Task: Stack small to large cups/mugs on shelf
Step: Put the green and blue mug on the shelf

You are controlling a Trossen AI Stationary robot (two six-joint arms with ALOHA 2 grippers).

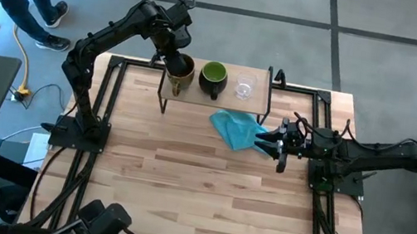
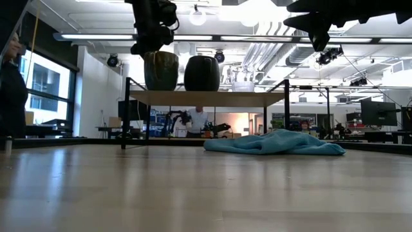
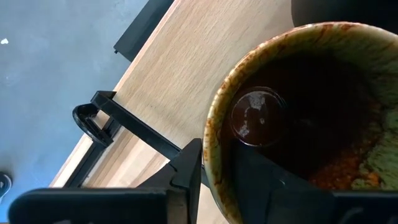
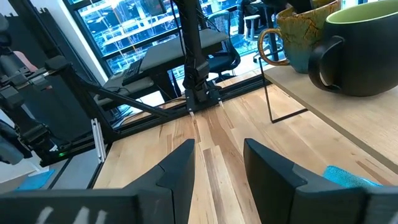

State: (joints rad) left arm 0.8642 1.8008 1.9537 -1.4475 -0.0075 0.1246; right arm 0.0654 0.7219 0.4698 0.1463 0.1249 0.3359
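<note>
1. Your left end effector (image 1: 175, 51) is at the back left of the desk, over the left end of the shelf (image 1: 254, 103), clamped on the rim of the tan-brown mug (image 1: 180, 70) — one finger inside the wall, one outside, as the left wrist view shows.
2. The mug looks to be resting on the shelf board; the low view shows its base at board level. Judge it seated before you let go, then open and lift straight up so the inner finger does not drag the wall.
3. The row reads large to small from the left: tan-brown mug, dark mug (image 1: 213, 78) with its green inside, then the clear glass cup (image 1: 244, 87). The dark mug stands just beside the one you hold — watch that gap.
4. Your right end effector (image 1: 279, 145) waits at the desk's right side with its fingers spread and nothing between them, just beside a blue cloth (image 1: 235, 127).
5. Materials: the tan-brown mug is glazed pottery, mottled, glossy inside, with a looped handle; the dark mug is smooth and rounded. The shelf is a pale wood board on thin black legs; the cloth lies soft and crumpled.
</note>
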